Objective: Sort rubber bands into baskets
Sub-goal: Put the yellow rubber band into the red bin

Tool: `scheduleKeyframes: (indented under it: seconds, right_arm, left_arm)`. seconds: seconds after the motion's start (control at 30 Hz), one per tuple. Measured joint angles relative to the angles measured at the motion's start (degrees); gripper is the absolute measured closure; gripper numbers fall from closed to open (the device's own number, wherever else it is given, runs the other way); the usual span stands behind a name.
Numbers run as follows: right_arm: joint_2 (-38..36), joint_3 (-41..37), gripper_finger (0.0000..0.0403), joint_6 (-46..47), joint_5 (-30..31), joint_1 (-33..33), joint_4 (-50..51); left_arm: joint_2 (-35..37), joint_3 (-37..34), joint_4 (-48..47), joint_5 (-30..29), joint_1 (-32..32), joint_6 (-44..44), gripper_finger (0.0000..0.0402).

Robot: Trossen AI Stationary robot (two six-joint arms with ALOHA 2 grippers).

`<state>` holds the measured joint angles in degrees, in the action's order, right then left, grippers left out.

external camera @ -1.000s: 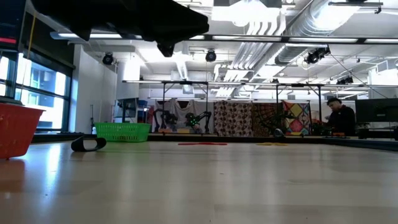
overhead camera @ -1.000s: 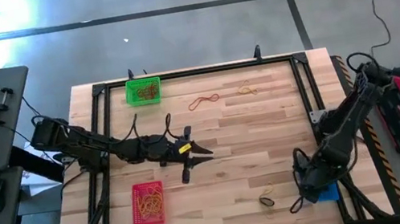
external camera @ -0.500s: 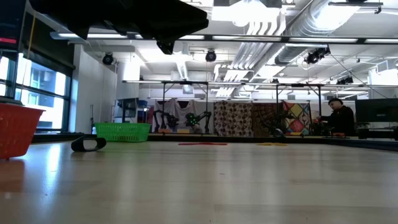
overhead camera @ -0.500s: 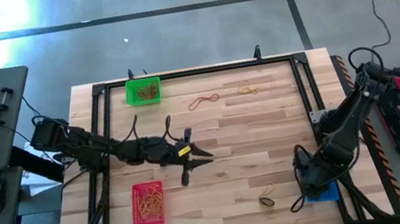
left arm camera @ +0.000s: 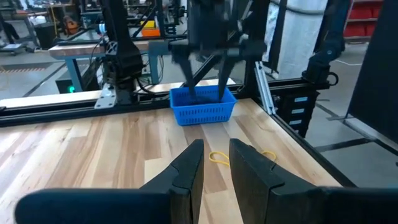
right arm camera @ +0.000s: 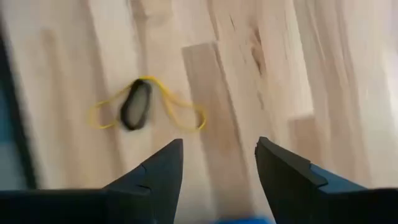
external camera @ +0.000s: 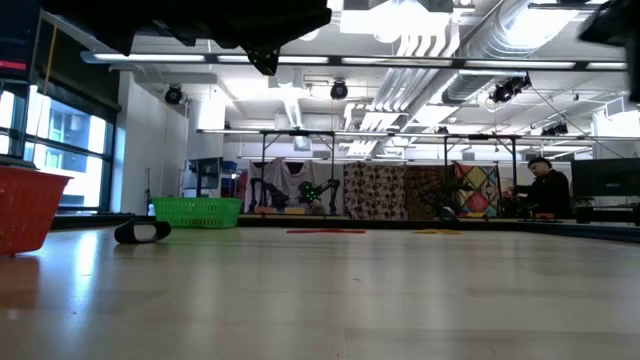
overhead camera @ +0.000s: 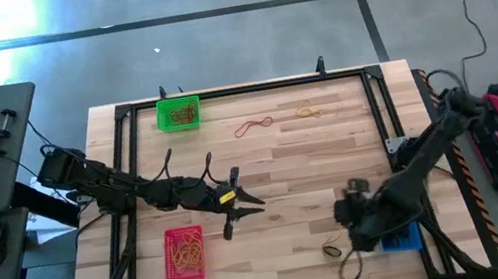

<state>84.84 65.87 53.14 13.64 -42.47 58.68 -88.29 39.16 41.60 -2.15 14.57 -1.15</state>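
Rubber bands lie scattered over the worktop (overhead camera: 333, 156): a red one (overhead camera: 253, 126) and a yellowish one (overhead camera: 306, 110) near the far edge, and a yellowish band (right arm camera: 147, 110) with a dark one across it near the front right, just beside the blue basket (left arm camera: 203, 106); the green basket (overhead camera: 178, 113) stands at the far left corner with bands inside, the red basket (overhead camera: 185, 254) at the front left also holds bands; the right gripper (right arm camera: 219, 163) now hovers over the front-right bands with its jaws about half open, whereas a second ago it hung over the blue basket with them pressed together, so it has swung inward toward the middle of the worktop; the left gripper (left arm camera: 216, 163) hangs above the left-centre of the worktop, its jaws narrowly parted on nothing, having drifted only slightly toward the front since the earlier frame.
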Motion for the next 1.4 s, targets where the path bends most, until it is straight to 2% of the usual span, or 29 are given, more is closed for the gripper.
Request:
scheduleKeyframes:
  seconds: [0.17, 0.33, 0.77, 1.03, 1.13, 1.2, 1.33, 1.4]
  right_arm:
    - [8.1, 0.0, 0.0213, -13.4, 0.1, 2.8, -3.1]
    - [14.6, -0.1, 0.0213, -21.7, -0.5, 3.0, -6.7]
    - [20.3, -0.1, 0.0213, -27.0, -6.1, 3.0, -12.6]
    - [23.2, 0.1, 0.0218, -30.1, -10.0, 4.6, -12.6]
    - [23.3, 0.1, 0.0248, -30.1, -12.1, 5.8, -12.4]
    - [23.3, 0.1, 0.0283, -30.7, -13.6, 6.4, -12.5]
    - [23.3, 0.0, 0.0378, -32.3, -16.5, 7.7, -12.5]
    - [23.4, 0.3, 0.0392, -32.8, -16.4, 8.1, -12.1]
  left_arm:
    - [0.0, 0.0, 0.0, 0.0, 0.8, 0.2, 0.0335]
    - [0.0, 0.0, -0.1, 0.0, 1.1, 0.7, 0.0335]
    - [0.0, 0.0, -2.2, 0.0, 1.6, 2.0, 0.0335]
    - [0.0, 0.0, -2.9, 0.0, 2.4, 2.0, 0.0335]
    - [0.0, 0.0, -3.0, 0.0, 2.4, 2.0, 0.0335]
    - [0.0, 0.0, -3.0, 0.0, 2.4, 2.0, 0.0335]
    - [0.0, 0.0, -3.3, 0.0, 2.4, 2.0, 0.0335]
    - [0.0, 0.0, -3.3, 0.0, 2.4, 2.0, 0.0335]
